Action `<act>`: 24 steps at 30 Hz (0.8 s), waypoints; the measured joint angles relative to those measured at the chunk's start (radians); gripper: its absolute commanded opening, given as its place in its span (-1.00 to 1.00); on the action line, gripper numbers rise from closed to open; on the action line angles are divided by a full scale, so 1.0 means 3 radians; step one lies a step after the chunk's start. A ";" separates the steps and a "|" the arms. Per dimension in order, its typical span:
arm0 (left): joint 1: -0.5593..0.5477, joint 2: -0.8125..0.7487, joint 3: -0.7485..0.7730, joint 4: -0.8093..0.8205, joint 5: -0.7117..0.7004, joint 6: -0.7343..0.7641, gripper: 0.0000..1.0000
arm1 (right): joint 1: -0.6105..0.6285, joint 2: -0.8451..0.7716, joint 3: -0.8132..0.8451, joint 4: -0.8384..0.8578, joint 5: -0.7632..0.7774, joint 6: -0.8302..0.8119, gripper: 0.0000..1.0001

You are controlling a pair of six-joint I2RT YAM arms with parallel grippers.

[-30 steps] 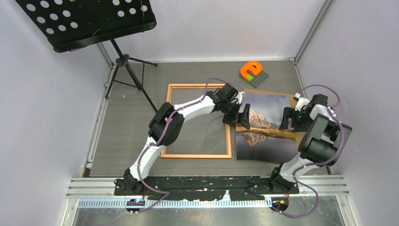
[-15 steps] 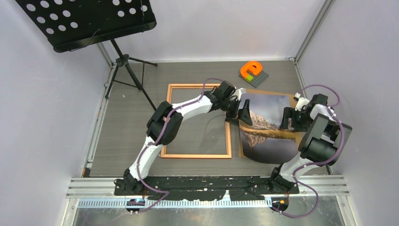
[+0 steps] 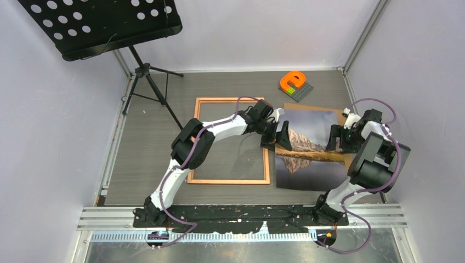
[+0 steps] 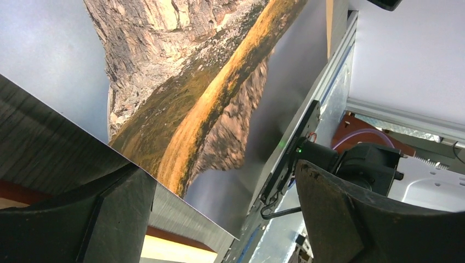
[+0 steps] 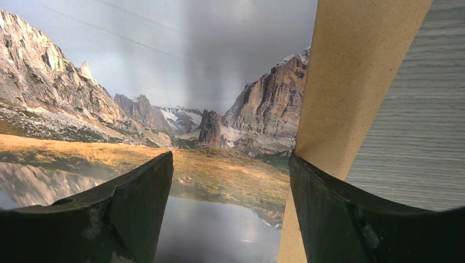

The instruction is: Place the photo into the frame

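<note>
The photo (image 3: pixel 310 156), a mountain mirrored in a lake, lies face up right of the frame (image 3: pixel 227 100), on a brown backing board (image 3: pixel 307 106). The frame's thin wooden border lies flat on the table with nothing inside it. My left gripper (image 3: pixel 277 135) is open at the photo's left edge, beside the frame's right border. In the left wrist view the photo (image 4: pixel 208 82) runs between the spread fingers (image 4: pixel 82 219), with the frame's wood (image 4: pixel 175 249) below. My right gripper (image 3: pixel 339 139) is open over the photo's right edge. Its wrist view shows the photo (image 5: pixel 164 82) and the board (image 5: pixel 351 82).
An orange letter-shaped toy on a grey baseplate (image 3: pixel 293 83) sits at the back, just beyond the board. A black music stand (image 3: pixel 104 27) on a tripod (image 3: pixel 151 82) stands at the back left. White walls close in the table (image 3: pixel 148 159) on three sides.
Half a second ago the photo's left edge was pushed right and buckled by my left gripper. Now the photo lies flat again and the left gripper has drawn slightly back left. The right arm has not moved.
</note>
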 measured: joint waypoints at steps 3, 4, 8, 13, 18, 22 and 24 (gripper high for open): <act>-0.0006 0.0000 0.0000 0.0038 0.0003 -0.0058 0.62 | 0.0000 0.0000 0.0000 0.0000 0.0000 0.0000 0.67; -0.0006 0.0000 0.0000 0.0053 0.0008 -0.0084 0.58 | 0.0000 0.0000 0.0000 0.0000 0.0000 0.0000 0.67; -0.0018 0.0001 0.0000 0.0201 0.0074 -0.0212 0.40 | 0.0000 0.0000 0.0000 0.0000 0.0000 0.0000 0.67; -0.0057 0.0025 0.0005 0.0404 0.0184 -0.0373 0.14 | 0.0000 0.0000 0.0001 0.0000 0.0000 0.0001 0.67; -0.0097 0.0111 0.0036 0.0425 0.0212 -0.0413 -0.18 | 0.0000 0.0001 0.0001 -0.0001 0.0000 0.0001 0.67; -0.0103 0.0121 0.0037 0.0385 0.0210 -0.0373 -0.50 | 0.0000 0.0000 0.0001 -0.0001 0.0000 0.0001 0.67; -0.0102 0.0121 0.0046 0.0341 0.0197 -0.0324 -0.67 | 0.0000 0.0000 0.0001 -0.0001 0.0000 0.0001 0.67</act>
